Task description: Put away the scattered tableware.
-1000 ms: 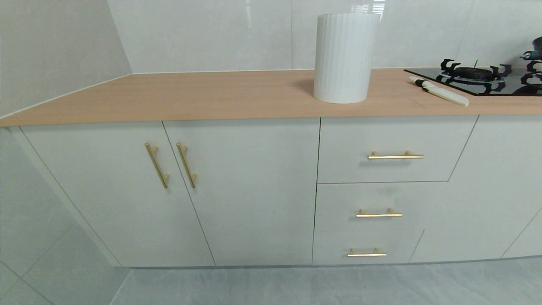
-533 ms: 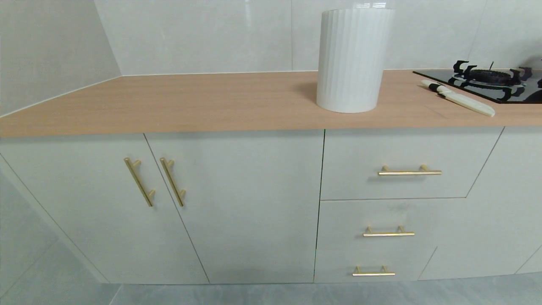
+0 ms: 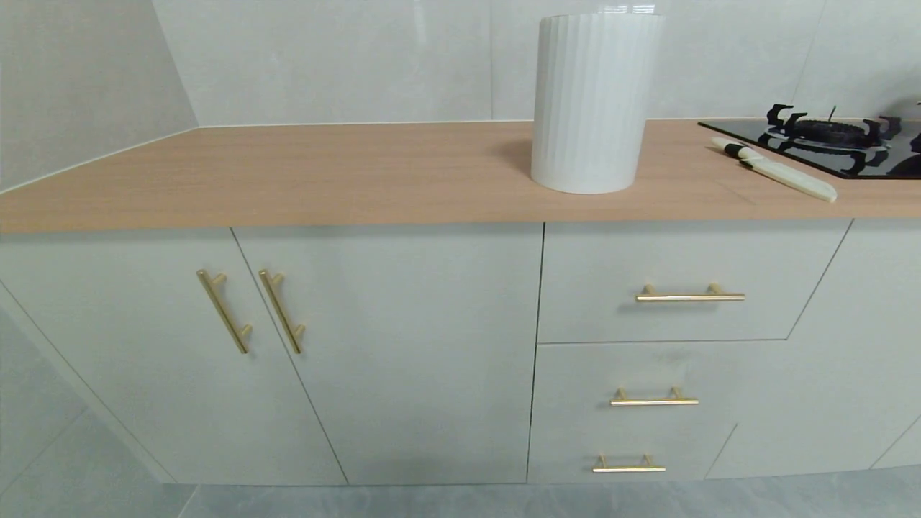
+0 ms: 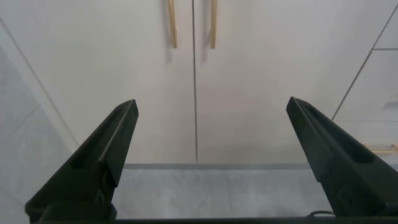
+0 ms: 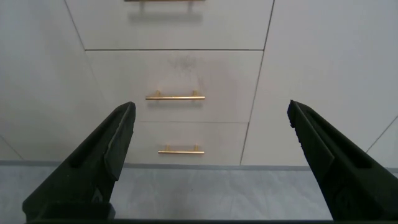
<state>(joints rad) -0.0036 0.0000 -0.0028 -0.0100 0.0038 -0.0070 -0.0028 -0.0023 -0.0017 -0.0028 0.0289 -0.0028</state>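
Observation:
A tall white ribbed container stands on the wooden countertop. A cream-bladed knife with a black band on its handle lies to its right, beside the stove. My left gripper is open, low in front of the double cabinet doors, with nothing between its fingers. My right gripper is open too, facing the lower drawers, and holds nothing.
A black gas hob sits at the right end of the counter. Below are two doors with gold handles and three drawers with gold bar handles. Grey tiled floor runs in front; a tiled wall closes the left side.
The head camera has come closer to the counter and shifted, so the cabinets look larger and lower in the picture. The container and knife stay where they were on the counter.

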